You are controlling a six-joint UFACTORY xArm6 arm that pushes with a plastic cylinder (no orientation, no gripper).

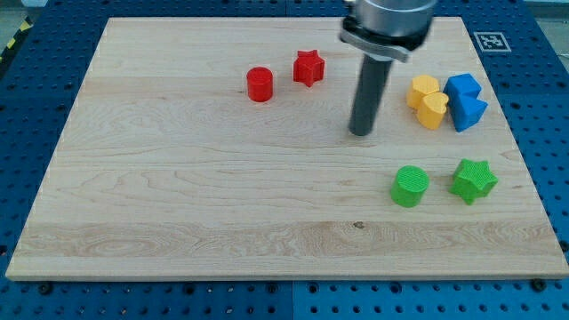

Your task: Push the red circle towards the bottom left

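The red circle (260, 84) sits on the wooden board (178, 196) in the upper middle. A red star (308, 68) lies just to its right, a small gap between them. My tip (361, 132) rests on the board to the right of and below both red blocks, well apart from the red circle. The rod rises from it to the arm at the view's top.
Two yellow blocks (428, 99) and two blue blocks (465, 100) cluster at the right of my tip. A green circle (410, 187) and a green star (473, 180) lie at the lower right. A fiducial marker (490, 40) sits at the board's top right corner.
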